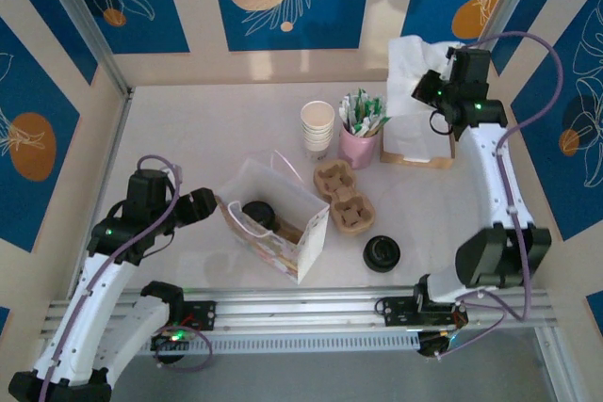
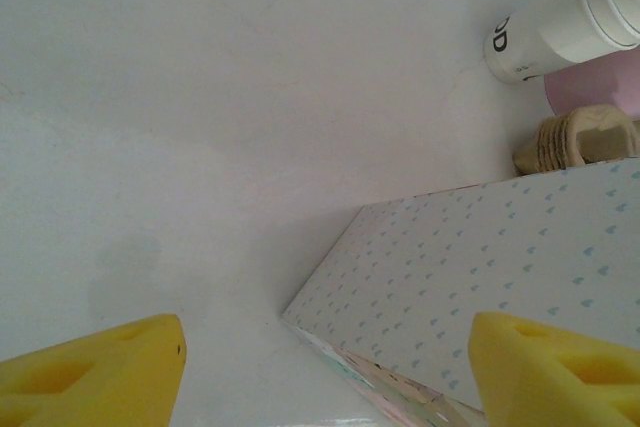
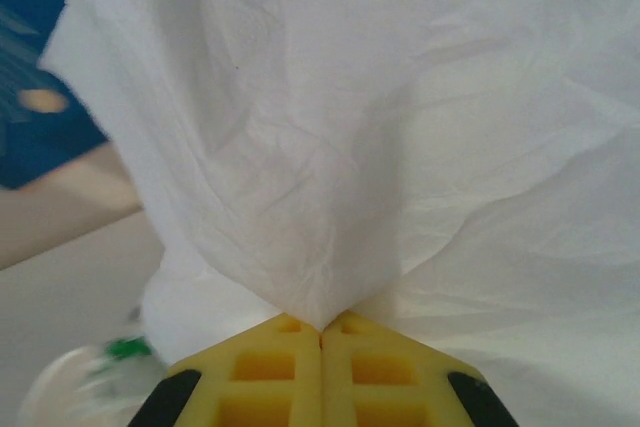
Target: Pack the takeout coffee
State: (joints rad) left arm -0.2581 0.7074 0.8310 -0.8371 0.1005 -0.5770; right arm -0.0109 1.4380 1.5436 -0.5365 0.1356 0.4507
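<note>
The takeout coffee (image 1: pixel 256 214) stands inside the open white paper bag (image 1: pixel 292 197) at the table's middle; I see its round black lid, the cup below mostly hidden. My left gripper (image 1: pixel 211 204) sits just left of the bag, open, with nothing between its yellow fingertips (image 2: pixel 100 367); the bag's dotted side panel (image 2: pixel 480 277) lies ahead of the left gripper (image 2: pixel 325 377). At the back right my right gripper (image 1: pixel 429 89) is shut on a white napkin (image 3: pixel 330 147), pinched at the right gripper's (image 3: pixel 320 332) fingertips above the napkin holder (image 1: pixel 416 143).
A stack of lidless cream cups (image 1: pixel 317 127) and a pink cup of sachets (image 1: pixel 359 143) stand behind the bag. Brown cardboard carriers (image 1: pixel 344 197) lie to its right. A loose black lid (image 1: pixel 382 253) rests near the front right. Patterned walls enclose the table.
</note>
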